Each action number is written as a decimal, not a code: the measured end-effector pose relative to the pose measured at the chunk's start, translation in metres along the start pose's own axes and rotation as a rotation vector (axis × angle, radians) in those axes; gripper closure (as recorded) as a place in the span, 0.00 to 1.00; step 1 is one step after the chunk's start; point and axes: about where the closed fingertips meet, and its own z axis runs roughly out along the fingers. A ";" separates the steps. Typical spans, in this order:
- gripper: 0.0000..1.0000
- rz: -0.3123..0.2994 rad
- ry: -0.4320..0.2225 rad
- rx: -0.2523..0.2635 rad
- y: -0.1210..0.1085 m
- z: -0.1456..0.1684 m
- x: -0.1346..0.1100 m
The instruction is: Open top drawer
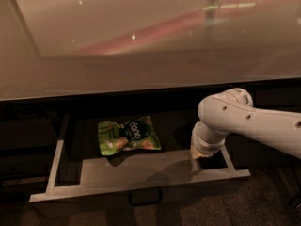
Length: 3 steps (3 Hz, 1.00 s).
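dim brown light fills the room, and a wide shiny counter (141, 55) runs across the top of the view.

the gripper (198, 154) hangs at the end of the white arm (254, 121). it is down inside the top drawer (141, 186), close to the front right corner and just behind the pale front rim. i cannot tell if the gripper is open or closed, or if it has hold of anything, as the round wrist hides it.

the top drawer sits under the front edge of the counter. it is pulled well out, so its grey floor shows. its small dark handle (145, 197) is at the middle of the front edge, and nothing touches it. i think the job is nearly done.

to do this step well, i think the arm should pull straight toward the front, not to 1 side, so the drawer does not jam. it should go slow near the end so the drawer does not bang. then the gripper should lift straight up so it does not catch the rim.

1 green snack bag (128, 135) lies flat near the back left of the drawer, well apart from the gripper. it is best left alone.

left of the drawer are dark cabinet fronts (28, 140). below the drawer's front edge is a dark speckled floor (268, 206).
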 end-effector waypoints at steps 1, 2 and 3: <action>1.00 0.000 0.000 0.000 0.000 0.000 0.000; 0.81 0.000 0.000 0.000 0.000 0.000 0.000; 0.58 0.000 0.000 0.000 0.000 0.000 0.000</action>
